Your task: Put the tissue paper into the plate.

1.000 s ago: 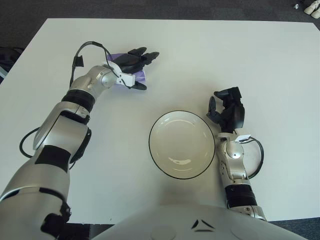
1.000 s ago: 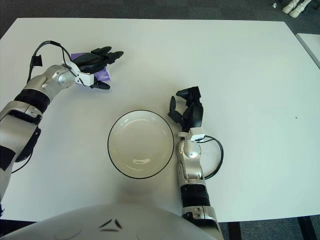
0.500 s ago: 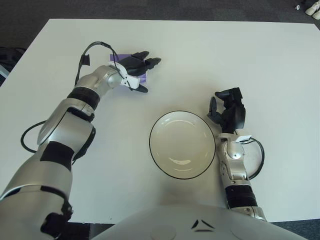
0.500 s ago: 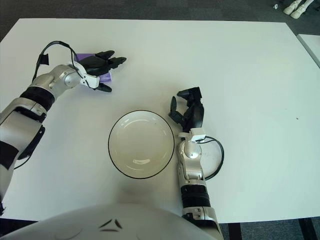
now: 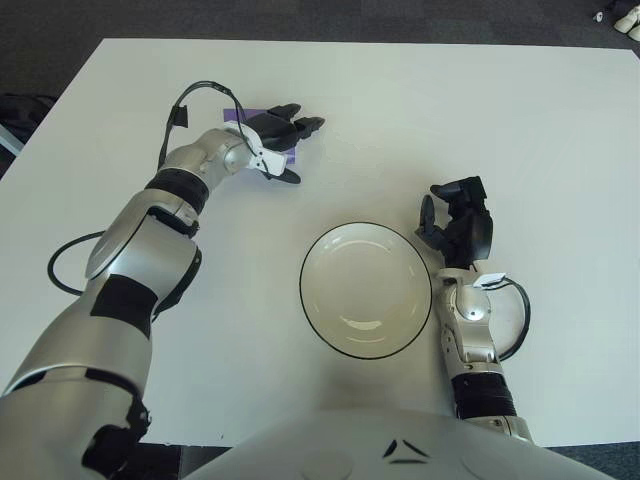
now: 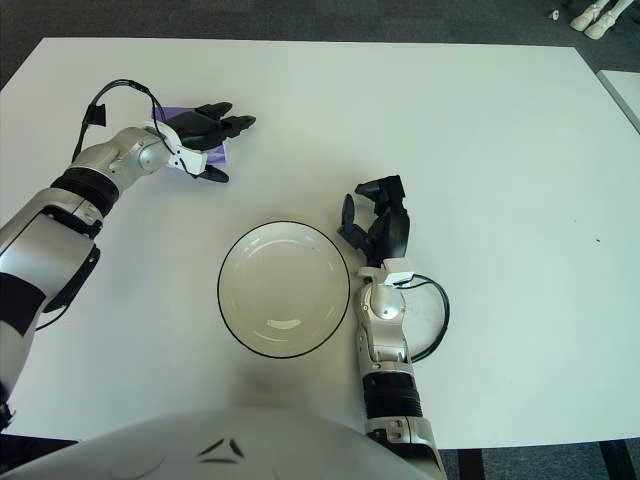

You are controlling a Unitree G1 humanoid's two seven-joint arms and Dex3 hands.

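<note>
Spanning the whole view, the white table [image 5: 520, 130] carries everything here. Largest upon it is the black-rimmed plate [image 5: 366, 290], which sits bare, so nothing has been delivered yet. Just beside the plate, on its right side, the right hand [image 5: 457, 222] stands idle with its dark fingers curled on nothing. Well away from the plate, up and to its left, the left hand [image 5: 277, 141] lies over the purple tissue paper [image 6: 213, 152], fingers stretched out flat and the thumb splayed below, not yet closed on it. Smallest of all, the tissue paper shows only as a sliver under those fingers. The grasp seems to be the step in hand: it should go best if the fingers press down lightly, then draw in against the thumb to bunch the soft sheet, since a flat swipe may only slide it across the table.
</note>
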